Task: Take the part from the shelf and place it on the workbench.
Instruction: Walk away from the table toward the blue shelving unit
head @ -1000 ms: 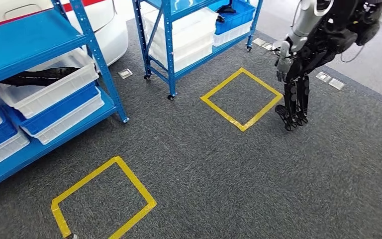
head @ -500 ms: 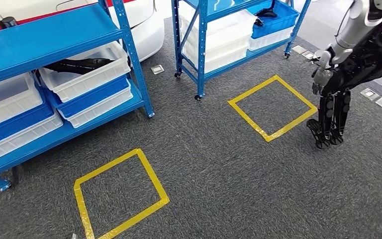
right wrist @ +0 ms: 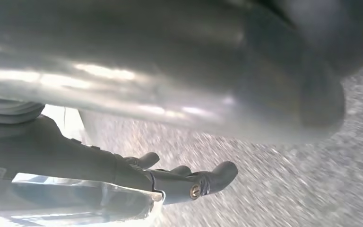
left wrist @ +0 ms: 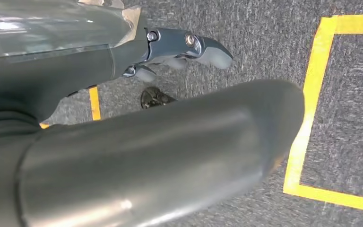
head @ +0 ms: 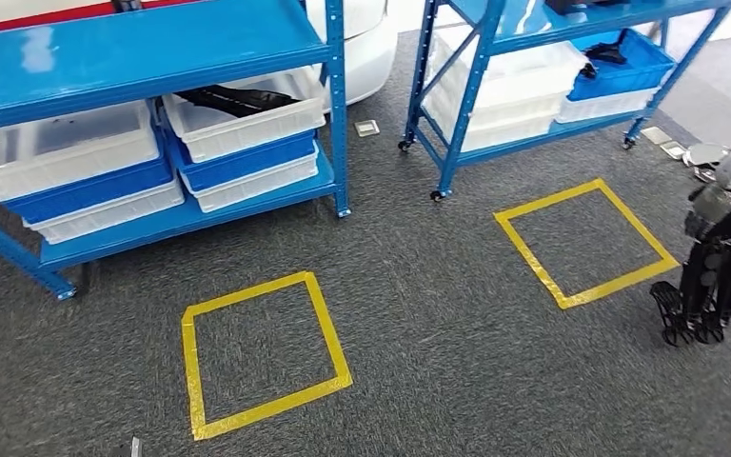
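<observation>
Approach step. Long black part [head: 238,99] lies in the white plastic bin [head: 247,122] on the blue steel shelf [head: 143,43], far left. I'd square up on the yellow taped floor square [head: 262,352] before reaching. Left hand [left wrist: 179,49] and right hand [right wrist: 179,179] hang holding nothing, fingers loosely apart.

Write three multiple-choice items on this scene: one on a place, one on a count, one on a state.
1. Where does the long black part lie?
A. in a white bin on the left shelf
B. on the carpet
C. inside a taped square

2. How many yellow taped squares mark the carpet?
A. one
B. two
C. four

3. What does the right hand hold?
A. a white bin
B. the black part
C. nothing

Key: 1 A, the part rests in the white bin on the blue shelf. 2 B, a near square and a far square. 3 C, the hand hangs bare beside the robot.
</observation>
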